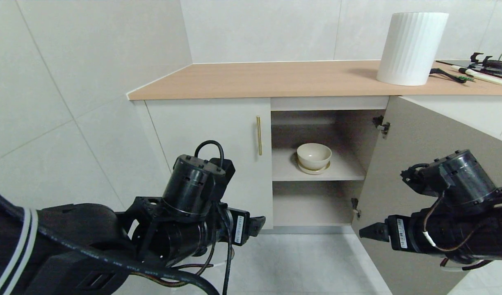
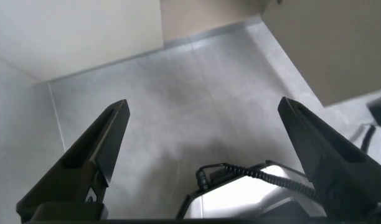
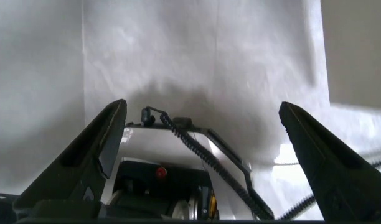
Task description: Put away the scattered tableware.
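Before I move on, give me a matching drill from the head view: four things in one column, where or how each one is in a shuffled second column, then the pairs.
Things
1. bowl
2. white ribbed cylinder
3. gold handle
4. right cabinet door

Places or states
A. swung open
B. on the shut left door
C. on a plate on the cabinet shelf
D. standing on the wooden countertop

Pairs: 1-C, 2-D, 3-B, 4-A

Matte black arms (image 1: 91, 231), cylindrical wrist housings (image 1: 190, 185), looping black cables (image 1: 210, 143), white barcode labels (image 1: 239, 230).
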You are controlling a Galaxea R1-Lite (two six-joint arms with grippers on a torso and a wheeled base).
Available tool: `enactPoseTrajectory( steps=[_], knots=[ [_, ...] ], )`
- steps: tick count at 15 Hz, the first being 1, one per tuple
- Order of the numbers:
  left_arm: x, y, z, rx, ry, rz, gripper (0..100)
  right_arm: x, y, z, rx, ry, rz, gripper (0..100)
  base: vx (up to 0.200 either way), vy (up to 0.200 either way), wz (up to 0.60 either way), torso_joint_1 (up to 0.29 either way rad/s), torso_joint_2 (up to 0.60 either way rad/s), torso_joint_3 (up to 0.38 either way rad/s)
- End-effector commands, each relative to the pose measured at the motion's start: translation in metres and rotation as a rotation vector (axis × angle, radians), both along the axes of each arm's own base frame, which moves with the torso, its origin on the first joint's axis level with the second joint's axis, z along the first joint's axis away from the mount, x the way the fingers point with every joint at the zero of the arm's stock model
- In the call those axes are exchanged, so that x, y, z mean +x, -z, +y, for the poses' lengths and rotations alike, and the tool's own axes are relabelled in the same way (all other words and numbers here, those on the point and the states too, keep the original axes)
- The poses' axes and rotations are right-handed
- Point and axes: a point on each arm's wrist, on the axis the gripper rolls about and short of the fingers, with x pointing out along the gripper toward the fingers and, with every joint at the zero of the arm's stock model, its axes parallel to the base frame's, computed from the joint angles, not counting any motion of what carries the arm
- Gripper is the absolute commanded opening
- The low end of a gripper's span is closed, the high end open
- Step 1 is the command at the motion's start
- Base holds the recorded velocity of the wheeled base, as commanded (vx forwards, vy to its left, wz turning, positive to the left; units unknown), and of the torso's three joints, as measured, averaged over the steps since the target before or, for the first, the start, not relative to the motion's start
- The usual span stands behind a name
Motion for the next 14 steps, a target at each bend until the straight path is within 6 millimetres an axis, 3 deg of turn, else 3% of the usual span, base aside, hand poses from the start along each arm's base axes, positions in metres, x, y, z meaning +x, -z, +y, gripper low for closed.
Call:
enactPoseTrajectory(
  steps=[1, 9, 14],
  knots=[
    [0.002, -0.005, 0.004, -0.009, -0.013, -0.013, 100, -0.013, -0.019, -0.007, 0.027, 0.0, -0.045, 100, 0.0, 0.0, 0.0, 0.0, 0.0, 0.0],
    [0.004, -0.014, 0.013, -0.026, -0.035, -0.04, 100, -0.06, -0.031, -0.036, 0.038, 0.005, -0.053, 100, 0.0, 0.0, 0.0, 0.0, 0.0, 0.0],
    [0.002, -0.018, 0.015, -0.007, -0.033, -0.061, 100, -0.07, -0.019, -0.041, 0.041, 0.031, -0.012, 100, 0.0, -0.2, 0.0, 0.002, 0.0, 0.001]
  ],
)
